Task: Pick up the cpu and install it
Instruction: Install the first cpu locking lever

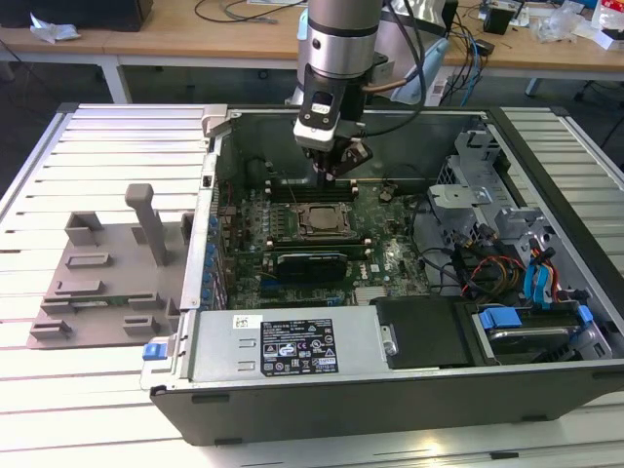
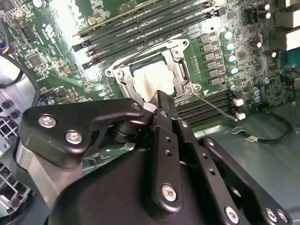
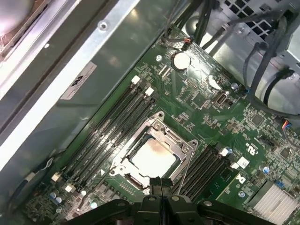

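Observation:
The cpu [image 3: 152, 157], a silvery-white square, lies flat inside the motherboard socket, with the metal socket frame [image 3: 185, 148] around its edges. In the second wrist view the cpu [image 2: 152, 77] shows bright in the same frame [image 2: 180, 70]. In the exterior view the cpu [image 1: 320, 220] sits mid-board in the open computer case. My gripper [image 1: 337, 172] hangs a little above the board, just behind the socket. Its black fingertips [image 3: 160, 183] are pressed together with nothing between them. In the second wrist view my gripper [image 2: 161, 101] tapers to a shut tip near the socket's edge.
Dark memory slots [image 3: 110, 129] flank the socket on both sides. The case walls [image 1: 210, 185] surround the board. A drive cage with cables [image 1: 487, 234] stands at the exterior view's right and a power supply [image 1: 283, 346] at the front. A grey fixture [image 1: 107, 268] lies on the slatted table outside.

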You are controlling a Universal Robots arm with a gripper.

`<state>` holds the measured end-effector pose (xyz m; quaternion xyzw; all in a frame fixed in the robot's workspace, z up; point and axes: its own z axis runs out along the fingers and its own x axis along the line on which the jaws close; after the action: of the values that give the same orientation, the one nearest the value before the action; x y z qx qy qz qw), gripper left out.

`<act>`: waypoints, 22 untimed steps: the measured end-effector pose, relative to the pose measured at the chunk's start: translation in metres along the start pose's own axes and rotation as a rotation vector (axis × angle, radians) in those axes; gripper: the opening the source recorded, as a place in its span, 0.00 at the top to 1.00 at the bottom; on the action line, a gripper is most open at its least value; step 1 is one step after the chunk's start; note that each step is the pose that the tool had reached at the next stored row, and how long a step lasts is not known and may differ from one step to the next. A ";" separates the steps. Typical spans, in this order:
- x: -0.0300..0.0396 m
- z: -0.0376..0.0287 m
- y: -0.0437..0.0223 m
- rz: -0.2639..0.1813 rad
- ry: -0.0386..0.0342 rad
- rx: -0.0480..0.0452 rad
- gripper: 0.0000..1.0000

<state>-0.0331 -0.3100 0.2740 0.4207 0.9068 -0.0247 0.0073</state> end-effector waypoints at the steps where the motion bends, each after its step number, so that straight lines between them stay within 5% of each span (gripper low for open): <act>1: 0.0000 0.0000 0.0000 -0.016 -0.0006 -0.0005 0.89; 22: 0.0000 0.0000 0.0000 -0.268 -0.0104 -0.0091 0.89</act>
<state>-0.0331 -0.3100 0.2740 0.2958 0.9549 -0.0235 0.0106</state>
